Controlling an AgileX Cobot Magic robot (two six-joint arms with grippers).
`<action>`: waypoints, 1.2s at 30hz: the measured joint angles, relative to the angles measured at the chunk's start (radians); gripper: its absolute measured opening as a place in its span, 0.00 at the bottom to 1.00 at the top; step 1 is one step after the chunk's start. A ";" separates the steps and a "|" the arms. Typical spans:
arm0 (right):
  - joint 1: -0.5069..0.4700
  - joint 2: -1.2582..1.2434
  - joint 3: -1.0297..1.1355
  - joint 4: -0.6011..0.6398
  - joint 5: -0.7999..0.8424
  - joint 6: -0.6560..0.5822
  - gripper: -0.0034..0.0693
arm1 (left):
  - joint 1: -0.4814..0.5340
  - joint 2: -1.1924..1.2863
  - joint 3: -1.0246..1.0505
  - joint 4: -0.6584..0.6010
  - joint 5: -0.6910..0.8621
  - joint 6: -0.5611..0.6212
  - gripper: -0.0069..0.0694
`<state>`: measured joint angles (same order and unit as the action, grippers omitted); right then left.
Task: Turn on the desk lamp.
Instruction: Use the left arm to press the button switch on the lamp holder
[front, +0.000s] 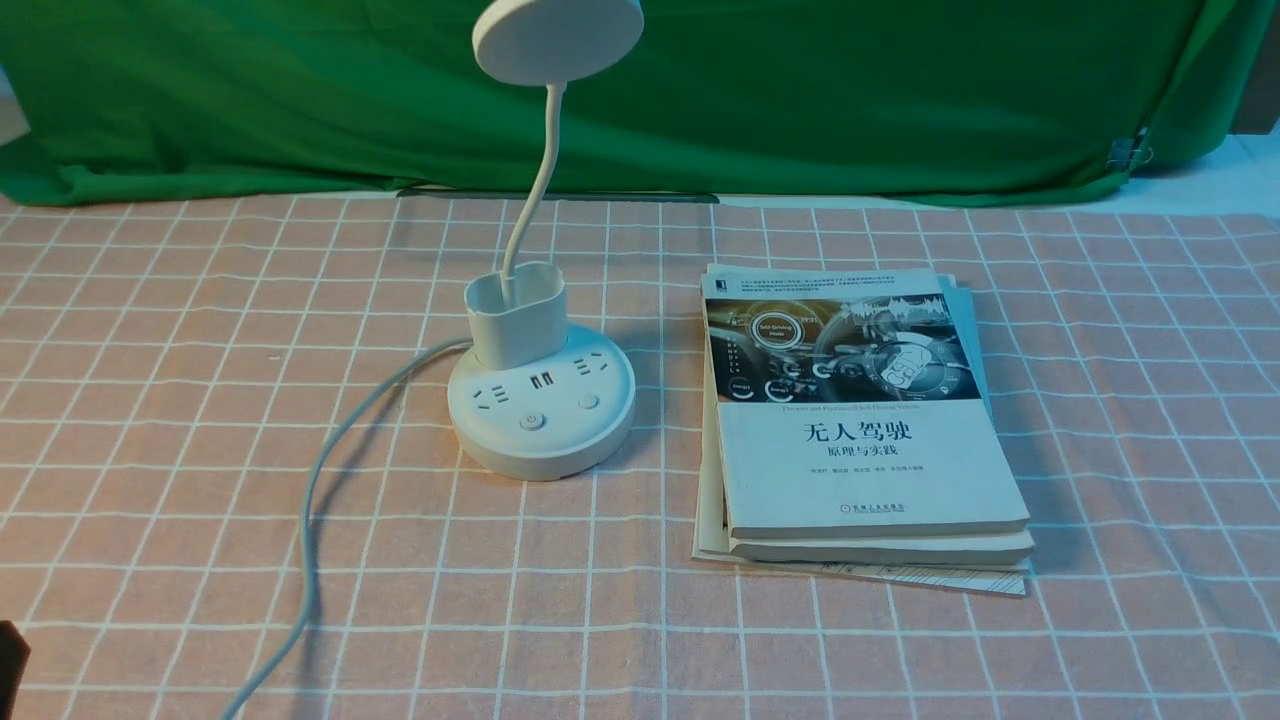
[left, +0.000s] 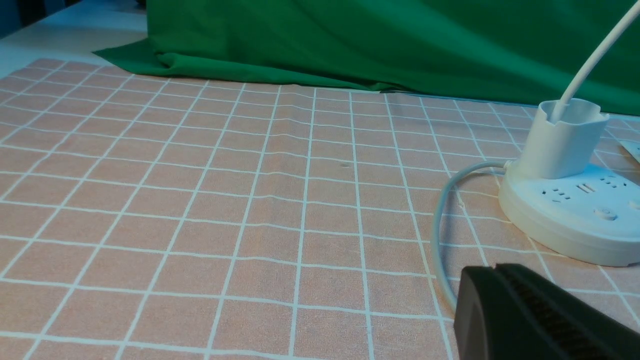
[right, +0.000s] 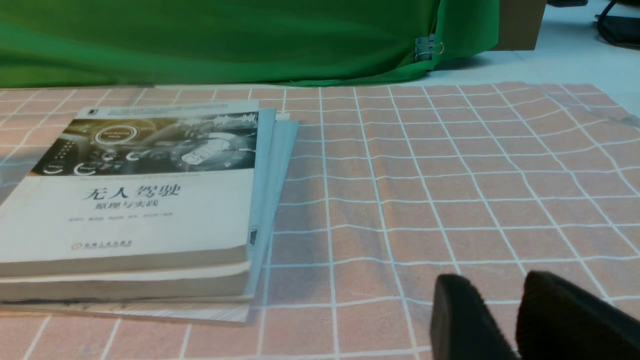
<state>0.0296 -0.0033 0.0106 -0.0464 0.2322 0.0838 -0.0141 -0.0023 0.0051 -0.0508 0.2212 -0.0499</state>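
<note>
The white desk lamp stands left of the table's middle, with its round base (front: 541, 440) on the checked cloth. The base carries sockets and two buttons, one at the front (front: 532, 421) and one to its right (front: 588, 402). A thin neck (front: 535, 190) rises from the oval cup (front: 515, 312) to the disc head (front: 557, 38), which looks unlit. In the left wrist view my left gripper (left: 495, 269) is shut on nothing, low over the cloth, short of the base (left: 565, 230) and beside the grey cord (left: 439, 225). My right gripper (right: 500, 286) hovers with its fingers slightly apart and empty, right of the books.
A stack of books (front: 860, 420) lies right of the lamp, close to its base. The cord (front: 320, 480) curves from the base to the front left edge. A green cloth (front: 800, 90) hangs along the back. A dark edge of my left arm (front: 10, 655) shows at the bottom left.
</note>
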 joint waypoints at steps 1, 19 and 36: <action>0.000 0.000 0.000 0.000 0.000 0.000 0.38 | 0.000 0.000 0.000 0.000 0.000 0.000 0.12; 0.000 0.000 0.000 0.000 0.000 0.000 0.38 | 0.000 0.000 0.000 0.015 -0.001 0.000 0.12; 0.000 0.000 0.000 0.000 0.000 0.000 0.38 | 0.000 0.000 0.000 -0.840 -0.094 -0.578 0.12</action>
<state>0.0296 -0.0033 0.0106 -0.0464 0.2322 0.0838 -0.0141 -0.0023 0.0051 -0.8907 0.1270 -0.6284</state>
